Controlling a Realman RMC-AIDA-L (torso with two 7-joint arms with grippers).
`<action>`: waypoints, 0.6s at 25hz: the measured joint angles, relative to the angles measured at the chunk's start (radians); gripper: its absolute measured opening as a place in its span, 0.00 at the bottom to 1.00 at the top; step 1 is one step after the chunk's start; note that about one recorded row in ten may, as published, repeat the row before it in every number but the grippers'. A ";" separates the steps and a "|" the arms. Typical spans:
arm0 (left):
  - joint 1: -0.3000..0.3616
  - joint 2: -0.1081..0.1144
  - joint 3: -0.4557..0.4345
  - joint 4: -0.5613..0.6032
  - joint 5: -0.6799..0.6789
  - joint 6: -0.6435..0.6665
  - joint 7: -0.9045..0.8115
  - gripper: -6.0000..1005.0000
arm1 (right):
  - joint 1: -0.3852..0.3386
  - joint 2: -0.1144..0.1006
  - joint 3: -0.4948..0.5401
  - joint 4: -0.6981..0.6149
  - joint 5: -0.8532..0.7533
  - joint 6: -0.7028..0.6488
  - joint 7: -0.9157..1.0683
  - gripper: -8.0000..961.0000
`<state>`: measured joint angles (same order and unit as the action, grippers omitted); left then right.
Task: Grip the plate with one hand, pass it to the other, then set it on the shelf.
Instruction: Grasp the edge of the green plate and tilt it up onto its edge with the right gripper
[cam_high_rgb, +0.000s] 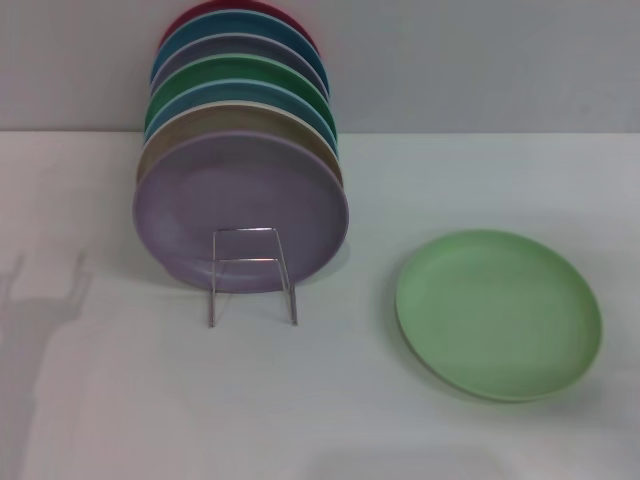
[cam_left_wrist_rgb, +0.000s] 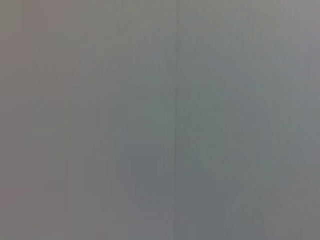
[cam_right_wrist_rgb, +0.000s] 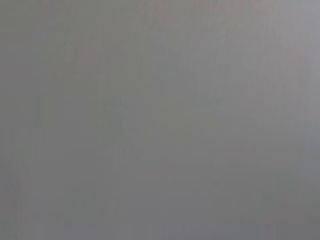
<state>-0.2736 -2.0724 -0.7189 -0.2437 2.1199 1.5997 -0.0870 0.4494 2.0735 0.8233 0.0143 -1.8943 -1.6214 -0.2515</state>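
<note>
The light pastel-green plate lies flat on the white table at the right, apart from everything else. The shelf, a thin silver wire rack, stands left of centre, its rectangular front loop facing me. Several plates stand upright in it, with a lavender plate at the front. Neither gripper appears in the head view. Both wrist views show only a plain grey surface, with no fingers and no objects.
Behind the lavender plate stand a beige, blue, darker green, grey-lavender, teal and red plate. A pale wall runs along the back of the white table. Faint shadows fall on the table at the far left.
</note>
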 joint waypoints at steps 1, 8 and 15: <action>0.000 0.000 0.000 0.000 0.000 0.000 0.000 0.75 | 0.000 0.000 0.000 0.001 0.000 0.000 0.000 0.66; 0.008 -0.001 -0.001 -0.004 0.000 0.005 0.000 0.75 | -0.001 0.000 0.007 -0.001 0.000 0.017 0.000 0.66; 0.008 -0.002 0.001 -0.011 0.000 0.003 0.000 0.75 | -0.002 0.001 0.008 -0.007 0.000 0.022 -0.015 0.66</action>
<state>-0.2655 -2.0739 -0.7178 -0.2544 2.1199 1.6029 -0.0873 0.4472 2.0741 0.8316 0.0073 -1.8944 -1.5999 -0.2660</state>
